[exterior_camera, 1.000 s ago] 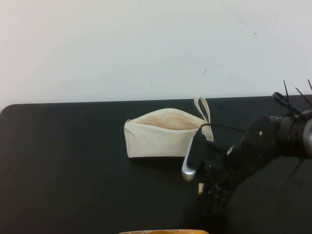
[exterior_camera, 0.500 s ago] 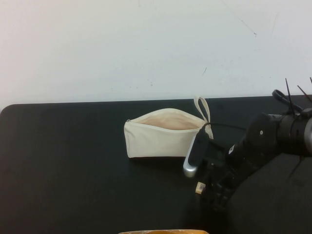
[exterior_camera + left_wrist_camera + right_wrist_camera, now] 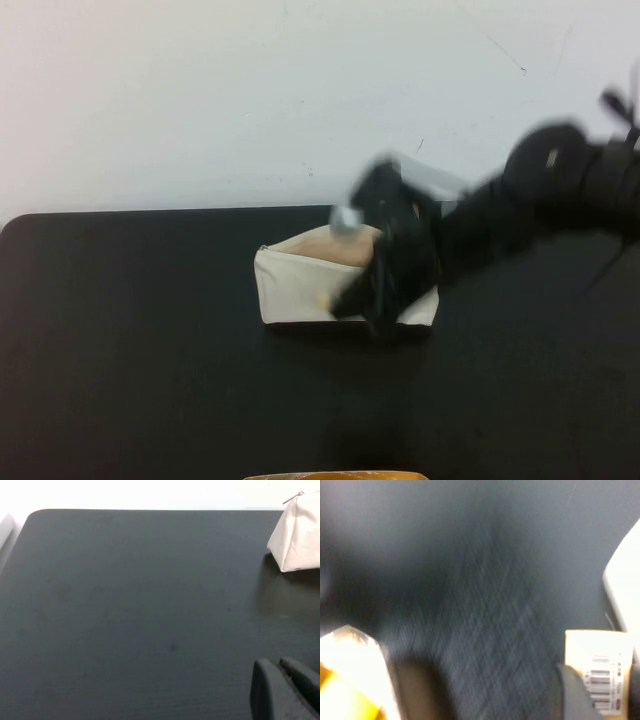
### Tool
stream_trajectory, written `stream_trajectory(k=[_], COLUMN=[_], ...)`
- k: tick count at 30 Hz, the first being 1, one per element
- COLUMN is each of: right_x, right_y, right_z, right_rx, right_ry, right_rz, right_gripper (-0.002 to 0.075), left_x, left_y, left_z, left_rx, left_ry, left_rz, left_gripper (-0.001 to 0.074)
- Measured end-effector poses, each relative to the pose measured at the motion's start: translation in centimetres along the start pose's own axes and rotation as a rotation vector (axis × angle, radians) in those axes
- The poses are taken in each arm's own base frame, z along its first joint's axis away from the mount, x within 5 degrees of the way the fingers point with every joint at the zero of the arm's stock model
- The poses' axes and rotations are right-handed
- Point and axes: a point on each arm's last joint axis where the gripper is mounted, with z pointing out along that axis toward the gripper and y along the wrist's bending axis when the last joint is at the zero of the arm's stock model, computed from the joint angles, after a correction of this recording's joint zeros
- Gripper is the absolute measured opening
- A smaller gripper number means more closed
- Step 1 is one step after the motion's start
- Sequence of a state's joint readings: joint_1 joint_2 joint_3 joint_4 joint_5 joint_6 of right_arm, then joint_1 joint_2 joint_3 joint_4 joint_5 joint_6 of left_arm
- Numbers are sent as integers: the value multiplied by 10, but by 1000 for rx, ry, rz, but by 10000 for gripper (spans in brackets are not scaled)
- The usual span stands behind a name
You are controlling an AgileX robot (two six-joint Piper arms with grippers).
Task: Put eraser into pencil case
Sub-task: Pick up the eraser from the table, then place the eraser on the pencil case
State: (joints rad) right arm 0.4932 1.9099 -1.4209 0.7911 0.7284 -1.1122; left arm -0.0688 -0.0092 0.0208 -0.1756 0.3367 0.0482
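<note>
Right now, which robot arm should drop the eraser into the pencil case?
The right one. The right gripper holds the eraser and hangs at the pencil case, whose top gapes open. The left gripper is parked low over bare table, holding nothing.

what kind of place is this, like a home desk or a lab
Probably a lab test bench: a bare black table against a plain white wall, with a pencil case and an orange object at the front edge. The right pincer holds the eraser at the case; the left pincer rests low over the table.
</note>
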Motion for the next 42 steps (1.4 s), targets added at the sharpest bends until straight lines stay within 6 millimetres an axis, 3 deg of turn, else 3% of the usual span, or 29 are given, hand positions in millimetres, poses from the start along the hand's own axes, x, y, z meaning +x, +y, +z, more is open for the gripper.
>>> stream_trajectory(k=[4, 8, 14, 17, 20, 24, 27, 31, 33, 38, 42], right_x=[-42, -60, -47, -36, -30, -31, -41, -64, -74, -81, -81], right_y=[-5, -19, -42, -49, -52, -47, -33, -2, 17, 62, 83], right_z=[-27, -34, -2, 11, 11, 1, -23, -76, -108, -167, -185], right_rx=[84, 222, 288, 301, 323, 324, 295, 238, 209, 132, 40], right_ry=[-130, -229, -202, -134, -75, -34, -36, -47, -47, -53, -76], right_rz=[-77, -95, -54, -51, -47, -64, -65, -121, -144, -136, -124], right_gripper=[201, 201, 211, 315, 437, 462, 383, 125, 55, 10, 5], left_x=[0, 0, 0, 0, 0, 0, 0, 0, 0, 0, 0], left_y=[0, 0, 0, 0, 0, 0, 0, 0, 0, 0, 0], left_z=[0, 0, 0, 0, 0, 0, 0, 0, 0, 0, 0], left_rx=[0, 0, 0, 0, 0, 0, 0, 0, 0, 0, 0], left_ry=[0, 0, 0, 0, 0, 0, 0, 0, 0, 0, 0], left_rz=[0, 0, 0, 0, 0, 0, 0, 0, 0, 0, 0], left_gripper=[-1, -1, -1, -1, -1, -1, -1, -1, -1, -1, -1])
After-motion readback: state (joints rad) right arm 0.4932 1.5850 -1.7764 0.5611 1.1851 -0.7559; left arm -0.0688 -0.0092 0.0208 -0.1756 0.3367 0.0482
